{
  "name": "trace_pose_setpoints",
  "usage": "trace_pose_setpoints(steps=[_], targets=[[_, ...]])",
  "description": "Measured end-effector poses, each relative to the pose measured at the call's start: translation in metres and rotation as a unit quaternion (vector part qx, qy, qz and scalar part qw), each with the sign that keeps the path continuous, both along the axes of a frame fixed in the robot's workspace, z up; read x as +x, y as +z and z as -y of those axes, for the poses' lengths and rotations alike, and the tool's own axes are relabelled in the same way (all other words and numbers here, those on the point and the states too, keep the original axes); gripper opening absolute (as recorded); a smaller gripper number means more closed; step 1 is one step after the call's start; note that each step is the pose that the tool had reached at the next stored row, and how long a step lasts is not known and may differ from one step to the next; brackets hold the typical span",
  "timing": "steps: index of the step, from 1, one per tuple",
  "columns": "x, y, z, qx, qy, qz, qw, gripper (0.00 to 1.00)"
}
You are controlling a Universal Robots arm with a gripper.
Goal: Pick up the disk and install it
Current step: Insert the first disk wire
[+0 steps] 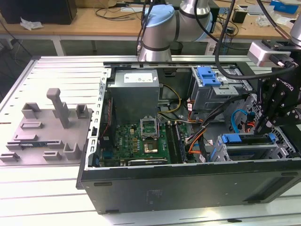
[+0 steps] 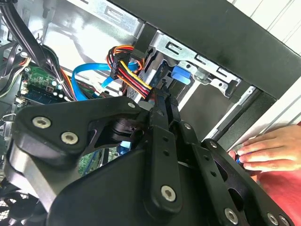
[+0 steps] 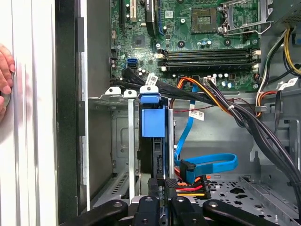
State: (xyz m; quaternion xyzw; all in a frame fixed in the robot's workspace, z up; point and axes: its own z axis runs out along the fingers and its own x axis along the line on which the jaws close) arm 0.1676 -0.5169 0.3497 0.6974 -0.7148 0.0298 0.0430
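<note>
One arm is seen reaching down into the open computer case (image 1: pixel 188 188) at the exterior view's right, its black hand (image 3: pixel 162 188) lowered over the drive bay. The hand is clenched edge-on around the disk (image 3: pixel 153 123), which stands upright in the metal cage (image 3: pixel 120 141), its blue carrier uppermost. A person's fingers (image 2: pixel 263 153) are rested beside the case's outer edge.

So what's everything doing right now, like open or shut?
Computer case: open, lying on its side.
Disk: standing on edge in the metal cage.
Gripper: shut, at the disk's edge.
Hand: resting beside the case.
</note>
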Motion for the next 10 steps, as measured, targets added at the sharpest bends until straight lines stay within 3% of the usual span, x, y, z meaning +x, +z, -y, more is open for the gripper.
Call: trace_pose_setpoints(steps=[10], targets=[[0.0007,-0.0013,0.0000,0.0002,0.000,0.0000,1.0000,0.16]])
